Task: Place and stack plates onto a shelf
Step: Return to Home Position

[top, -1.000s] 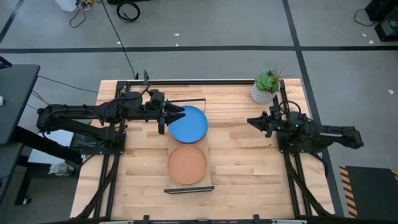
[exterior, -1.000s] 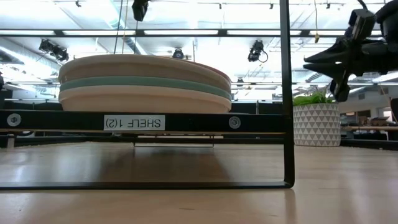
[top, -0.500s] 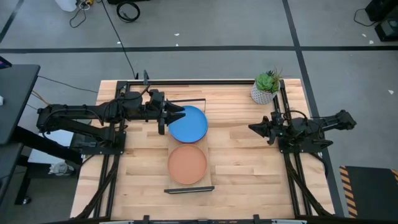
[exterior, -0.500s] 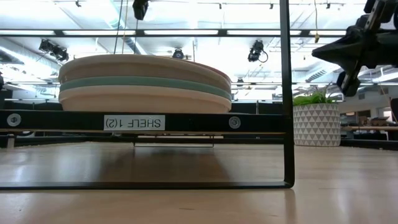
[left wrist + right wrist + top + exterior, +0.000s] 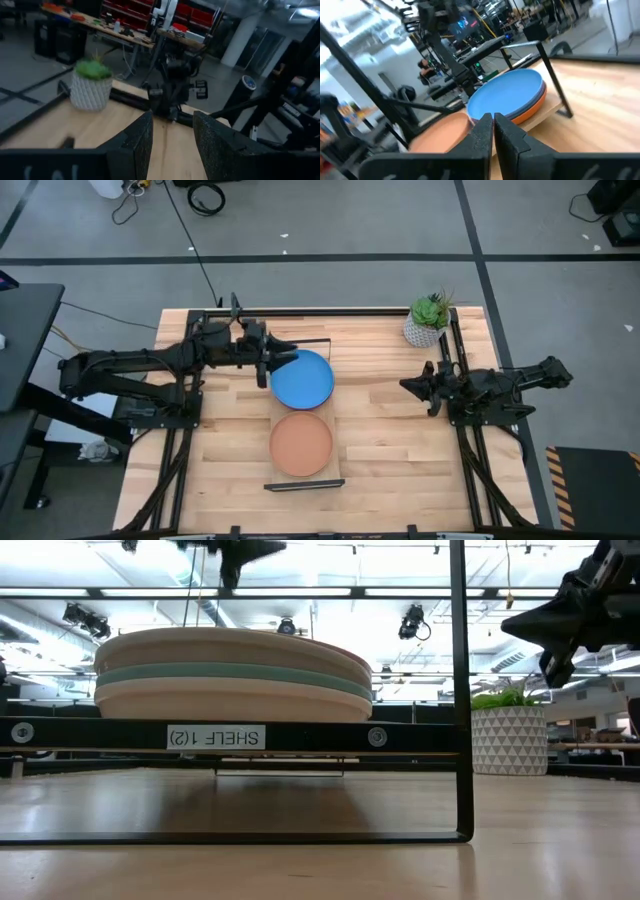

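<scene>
Flanking the shelf (image 5: 337,418), both arms hang clear of it, a potted plant (image 5: 428,321) beyond its far right corner; a blue-topped stack (image 5: 302,379) and a terracotta-topped stack (image 5: 301,444) fill it; the left gripper (image 5: 286,356), fingers apart, hovers at the blue stack's edge, slightly lower than before; the right gripper (image 5: 407,386), fingers together, has drawn back from the shelf.

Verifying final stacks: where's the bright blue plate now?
In the high view, the bright blue plate tops the stack at the end of the shelf nearer the potted plant, beside the terracotta plate; the left tool hovers at its rim.
</scene>
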